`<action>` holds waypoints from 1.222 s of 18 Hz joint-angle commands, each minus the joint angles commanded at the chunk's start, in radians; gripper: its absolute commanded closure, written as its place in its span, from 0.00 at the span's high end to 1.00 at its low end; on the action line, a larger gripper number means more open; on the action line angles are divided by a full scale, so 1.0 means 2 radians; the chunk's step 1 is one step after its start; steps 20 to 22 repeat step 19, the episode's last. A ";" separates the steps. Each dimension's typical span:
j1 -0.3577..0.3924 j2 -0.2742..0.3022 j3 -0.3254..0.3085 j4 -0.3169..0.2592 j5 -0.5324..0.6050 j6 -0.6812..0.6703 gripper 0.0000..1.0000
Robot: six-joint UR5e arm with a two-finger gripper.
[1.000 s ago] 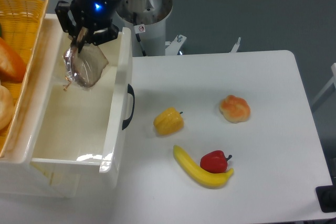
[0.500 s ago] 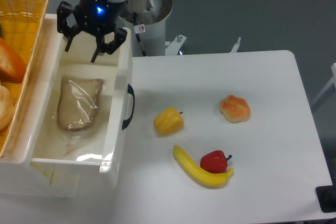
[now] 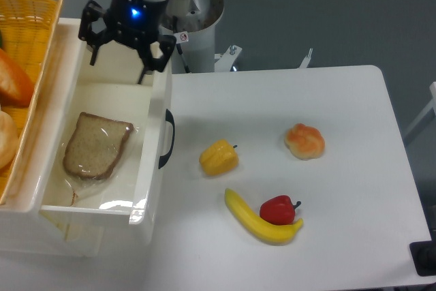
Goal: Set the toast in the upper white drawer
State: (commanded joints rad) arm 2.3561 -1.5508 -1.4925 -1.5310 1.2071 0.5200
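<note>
"One slice of toast (image 3: 97,146) lay flat inside the upper white drawer (image 3: 155,117), didn't it?"

"Yes. It was in its shiny wrap, down on the drawer floor, closer to the front wall than to the back. Nothing was touching it."

"Where was the gripper (image 3: 120,63) from the drawer?"

"Up above the back end of the drawer, well apart from the toast. Its two fingers (image 3: 147,67) were spread wide and there was nothing between them. A small blue light glowed on it."

"Was the drawer pulled out?"

"It was open, and I could see right into it. Its black handle (image 3: 167,139) was on the side facing the table (image 3: 327,100)."

"What sat on the other side of the drawer?"

"A yellow wicker basket (image 3: 26,25), right up against the drawer's far side from the handle. Something orange (image 3: 12,86) was in it."

"And past the handle?"

"A yellow pepper (image 3: 219,157) was the nearest thing to the drawer. A round bun (image 3: 304,141) was farther out from the drawer than the pepper. A banana (image 3: 261,221) lay farther from the drawer than the pepper too, toward the front, and a red pepper (image 3: 276,209) was touching the banana."
</note>
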 joint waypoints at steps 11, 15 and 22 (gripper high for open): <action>0.011 -0.023 -0.026 0.041 0.136 0.115 1.00; 0.012 -0.047 -0.029 0.041 0.190 0.150 1.00; 0.017 -0.067 -0.031 0.044 0.209 0.147 1.00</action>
